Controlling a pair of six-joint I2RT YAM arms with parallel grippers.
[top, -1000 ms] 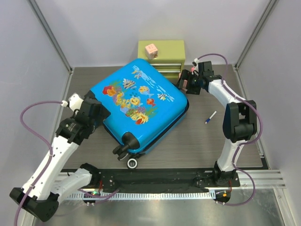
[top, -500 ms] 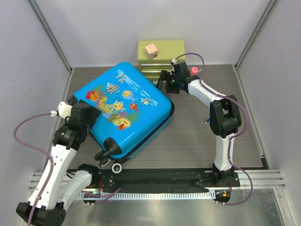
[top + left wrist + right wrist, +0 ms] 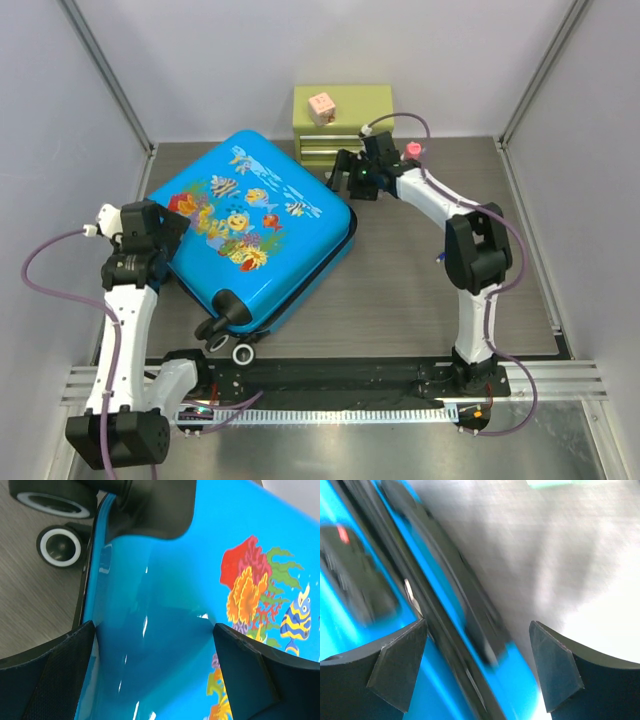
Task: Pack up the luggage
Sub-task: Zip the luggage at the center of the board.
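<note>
The luggage (image 3: pixel 255 235) is a bright blue hard-shell suitcase with fish and coral print. It lies shut and flat on the left half of the table, black wheels (image 3: pixel 225 340) toward the near edge. My left gripper (image 3: pixel 165 232) is open at its left edge. In the left wrist view (image 3: pixel 155 672) the fingers (image 3: pixel 50 677) straddle the blue shell (image 3: pixel 165 605), with the wheels (image 3: pixel 60 546) at top left. My right gripper (image 3: pixel 342 182) is open at the case's far right corner. In the blurred right wrist view (image 3: pixel 477 672) the zip seam and a black handle (image 3: pixel 480 625) lie between the fingers.
A small green drawer chest (image 3: pixel 350 128) stands at the back with a pink cube (image 3: pixel 322 106) on top. A pink-capped object (image 3: pixel 413 149) sits beside the right arm. Grey walls close in on both sides and the back.
The suitcase has slid left and turned a little toward the left wall. Both arms moved left with it, the right gripper following its far corner. Both grippers stay open.
</note>
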